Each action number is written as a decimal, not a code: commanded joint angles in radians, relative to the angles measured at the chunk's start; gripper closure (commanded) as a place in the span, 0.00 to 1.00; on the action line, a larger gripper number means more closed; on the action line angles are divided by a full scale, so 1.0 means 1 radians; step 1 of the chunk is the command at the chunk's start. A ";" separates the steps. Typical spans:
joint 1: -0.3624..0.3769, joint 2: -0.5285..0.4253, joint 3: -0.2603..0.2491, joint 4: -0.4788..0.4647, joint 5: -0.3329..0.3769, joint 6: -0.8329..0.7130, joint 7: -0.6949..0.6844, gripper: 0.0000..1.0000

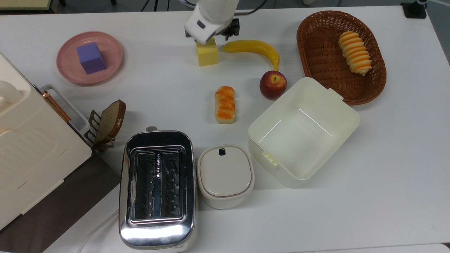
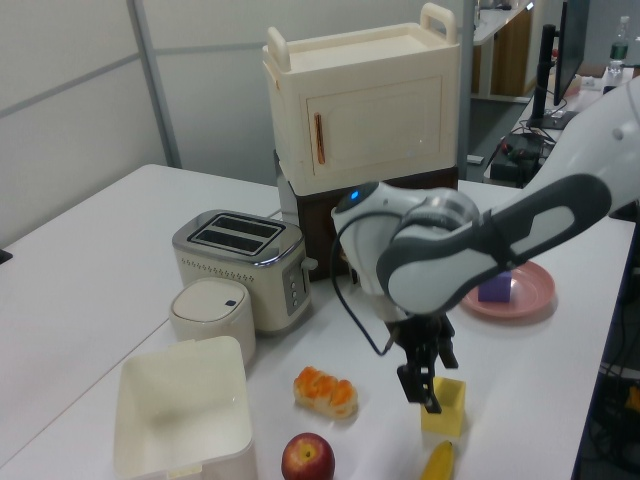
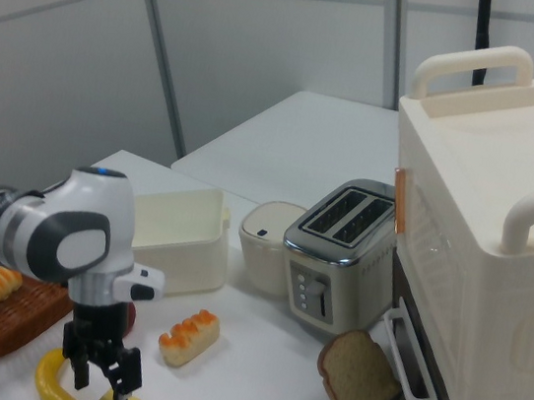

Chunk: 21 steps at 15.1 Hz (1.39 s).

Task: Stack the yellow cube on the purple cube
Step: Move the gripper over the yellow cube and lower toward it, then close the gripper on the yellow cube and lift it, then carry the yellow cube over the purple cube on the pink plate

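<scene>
Over the yellow cube point(image 1: 207, 54) at the far edge of the desk point(image 1: 386, 158), the tool point(image 3: 106, 382) hangs with its fingers spread wide, one over the block's top and the other off toward the banana, as the right view shows them. The fingers point(image 2: 428, 385) are still several centimetres above the cube's upper face, and nothing is gripped yet; neither pad touches the foam. The cube sits on the bare desk, just beside the stem end of the banana point(image 1: 254, 47), with the apple point(image 1: 272, 84) and a small glazed bread roll point(image 1: 224, 104) nearer the top view's middle. The purple cube point(image 1: 91, 58) rests on a pink plate point(image 1: 113, 59), well apart toward the top view's left.

My reading is that the reach for the yellow cube is near its end and the grasp comes next. The next move calls for lining up and a short descent so the pads straddle the block's sides, then a close firm enough to hold soft foam without crushing it askew. The banana lies close on one side, so the finger there has little room. After that come a lift and a carry across to the plate, and a level release on the purple cube's top face.
</scene>
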 commanded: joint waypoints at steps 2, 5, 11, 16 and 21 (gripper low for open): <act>0.015 0.059 -0.010 -0.018 -0.018 0.059 0.009 0.00; 0.006 0.111 -0.011 -0.017 -0.040 0.089 0.009 0.00; -0.010 0.140 -0.011 -0.015 -0.075 0.100 0.004 0.27; -0.198 0.030 -0.024 0.232 -0.011 -0.204 -0.218 0.66; -0.554 0.082 -0.027 0.459 0.037 -0.296 -0.531 0.61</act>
